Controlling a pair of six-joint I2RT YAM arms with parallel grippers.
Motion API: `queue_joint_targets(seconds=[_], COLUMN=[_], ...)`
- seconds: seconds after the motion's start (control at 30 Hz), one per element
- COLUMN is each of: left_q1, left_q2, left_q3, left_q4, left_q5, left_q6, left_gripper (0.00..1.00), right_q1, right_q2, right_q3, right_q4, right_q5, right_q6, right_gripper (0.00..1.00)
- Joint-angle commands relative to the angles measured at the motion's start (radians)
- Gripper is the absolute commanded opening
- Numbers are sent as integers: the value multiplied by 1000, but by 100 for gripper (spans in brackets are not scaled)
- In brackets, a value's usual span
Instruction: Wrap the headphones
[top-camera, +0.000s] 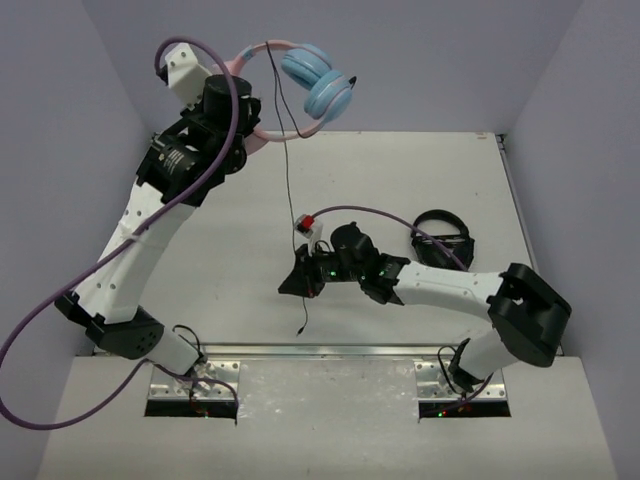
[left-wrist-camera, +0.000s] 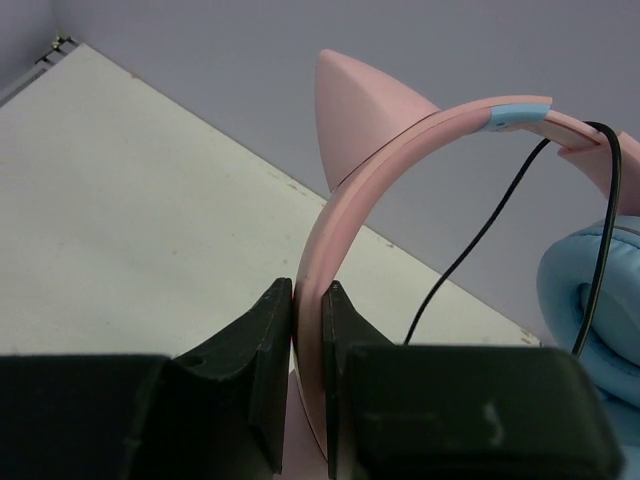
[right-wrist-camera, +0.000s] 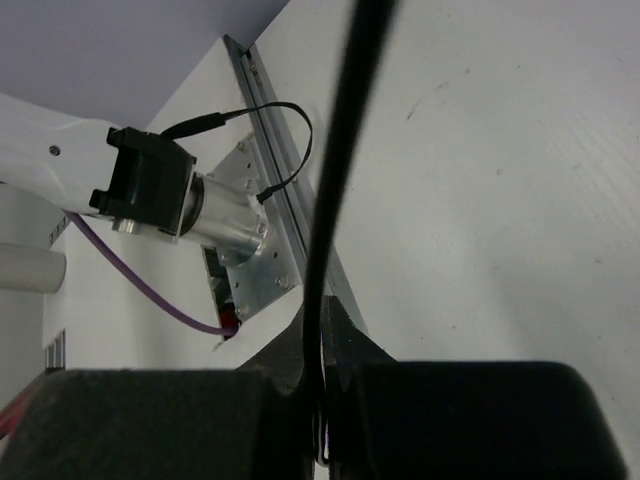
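Both grippers have what they need, but the wrapping itself looks hardly begun. The left gripper is clamped on the pink band of the headphones, holding them up in the air at the top centre of the overhead view, with the blue cups to the right of the arm. From there the cable drops in one long, nearly straight line to the middle of the frame. In the left wrist view it crosses the band once, near the cup at the upper right, and no coils show. The right gripper has its fingers pinched together on the cable low down, well above the table, and a short tail hangs below it. By my reading the whole length is left to wind around the band or cups, then the end to tuck in. Black headphones lie unused at centre right.
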Motion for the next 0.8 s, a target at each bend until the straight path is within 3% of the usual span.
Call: queue_joint_targets(seconds=[0.0,0.3,0.4,0.5,0.77], left_q1=[14,63,74,119,201], left_q2=[-1,-16,-5,16,52], left_q3=[4,-218,-261,-257,-169], left_q4=[180,276,265,222,162], left_q5=[-82,-28,-51,26,162], left_q6=[25,51,26,-52,-149], left_gripper=[0,0,0,0,0], right_q1=[30,53,55,53,55], right_q2=[-123,-354,-366,-340,-338], right_q3=[-34,85,180,269,194], right_q4=[-27,-395,-515,-615,-630], right_q5=[79,309,283,233,202], right_q6=[-32,-199,-239,-265,-253], right_gripper=[1,1,1,1,1])
